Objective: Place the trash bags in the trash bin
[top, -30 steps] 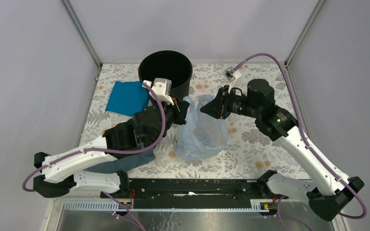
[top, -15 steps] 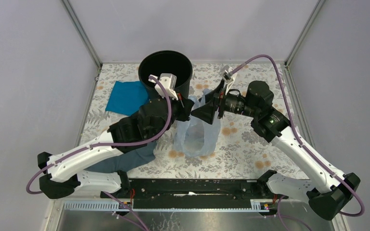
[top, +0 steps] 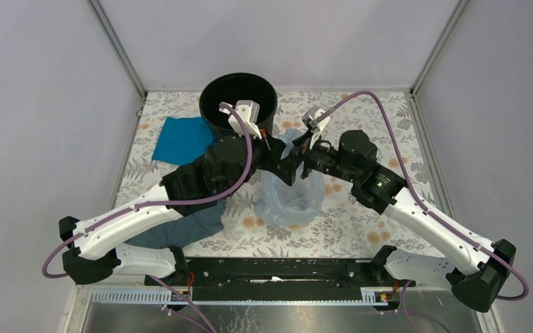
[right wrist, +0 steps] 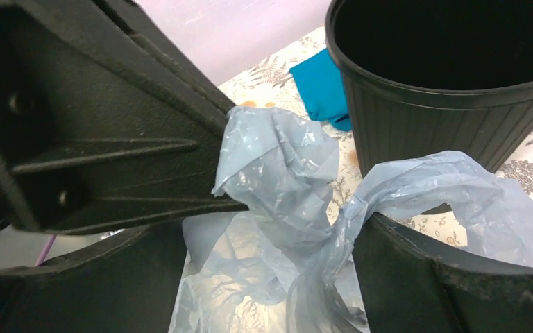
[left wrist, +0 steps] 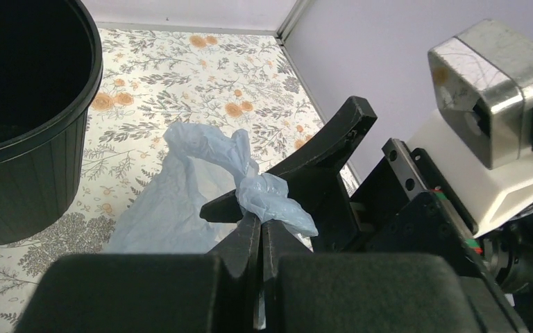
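Pale blue crinkly plastic bag outside round black plastic bin: left pincer pinching it, right pincer spread.

Robotics lab test cell, plain lilac wall panels on three sides, aluminium corner posts, floral-patterned bench, left arm and right arm bolted to a black rail at its near edge, purple cables.

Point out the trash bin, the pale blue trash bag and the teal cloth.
trash bin [left wrist: 28, 191]: left wrist view, outer side wall.
pale blue trash bag [top: 290, 201]: top external view, lower body.
teal cloth [top: 182, 140]: top external view, its middle.
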You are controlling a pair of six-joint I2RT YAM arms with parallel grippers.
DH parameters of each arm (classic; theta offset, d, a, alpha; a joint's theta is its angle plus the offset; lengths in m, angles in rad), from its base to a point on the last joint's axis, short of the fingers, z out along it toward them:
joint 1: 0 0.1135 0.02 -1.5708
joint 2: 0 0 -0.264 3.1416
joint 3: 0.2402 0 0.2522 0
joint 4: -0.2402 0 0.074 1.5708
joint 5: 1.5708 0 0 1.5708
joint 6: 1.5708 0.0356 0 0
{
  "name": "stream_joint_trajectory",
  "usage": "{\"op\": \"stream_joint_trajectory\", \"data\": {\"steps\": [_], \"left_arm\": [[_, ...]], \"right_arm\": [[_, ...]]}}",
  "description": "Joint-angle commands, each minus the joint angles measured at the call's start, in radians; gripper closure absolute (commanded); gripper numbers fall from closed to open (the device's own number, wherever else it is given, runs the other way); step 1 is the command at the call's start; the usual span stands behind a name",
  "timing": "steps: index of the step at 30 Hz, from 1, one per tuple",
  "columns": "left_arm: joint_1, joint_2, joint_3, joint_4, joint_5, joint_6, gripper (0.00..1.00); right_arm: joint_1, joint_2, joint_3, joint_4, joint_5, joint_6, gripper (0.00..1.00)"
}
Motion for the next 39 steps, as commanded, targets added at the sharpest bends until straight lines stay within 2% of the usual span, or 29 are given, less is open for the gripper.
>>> {"op": "stream_joint_trajectory", "data": {"steps": [1,5,6,8,9,11,13,16,19,22,25,30,33,35,39], "left_arm": [[0.008,0.016,0.058,0.031,0.017,-0.007,1.00],[0.009,0.038,0.076,0.031,0.029,-0.006,1.00],[0.010,0.040,0.077,0.030,0.033,-0.008,1.00],[0.014,0.039,0.082,0.033,0.046,-0.004,0.98],[0.017,0.035,0.086,0.032,0.050,-0.001,0.89],[0.025,0.021,0.089,0.027,0.059,0.007,0.66],[0.031,-0.004,0.080,0.026,0.058,0.024,0.44],[0.043,-0.040,0.067,-0.005,0.037,0.047,0.21],[0.074,-0.058,0.077,-0.082,-0.001,0.049,0.10],[0.150,-0.049,0.103,-0.221,-0.033,0.039,0.08],[0.289,-0.022,0.126,-0.319,0.014,0.047,0.08],[0.493,0.055,0.177,-0.428,0.033,0.094,0.08],[0.620,0.086,0.174,-0.423,0.032,0.113,0.07],[0.698,0.112,0.163,-0.390,0.092,0.118,0.06],[0.749,0.196,0.197,-0.366,0.155,0.110,0.07]], "right_arm": [[0.038,0.004,-0.015,0.109,0.189,0.043,0.16],[0.058,0.000,-0.049,0.159,0.222,0.110,0.31],[0.061,0.001,-0.055,0.168,0.225,0.124,0.37],[0.064,0.007,-0.063,0.172,0.224,0.146,0.60],[0.064,0.009,-0.059,0.157,0.231,0.150,0.67],[0.063,-0.004,-0.054,0.105,0.281,0.163,0.87],[0.065,-0.033,-0.071,0.083,0.326,0.172,1.00],[0.063,-0.070,-0.071,0.013,0.420,0.182,1.00],[0.064,-0.117,-0.049,-0.104,0.507,0.185,1.00],[0.065,-0.177,-0.022,-0.211,0.586,0.160,1.00],[0.064,-0.225,0.016,-0.301,0.644,0.106,1.00],[0.064,-0.292,0.025,-0.358,0.701,0.086,1.00],[0.064,-0.309,0.028,-0.377,0.701,0.075,1.00],[0.065,-0.315,0.031,-0.385,0.701,0.068,1.00],[0.064,-0.329,0.030,-0.393,0.695,0.070,1.00]]}}
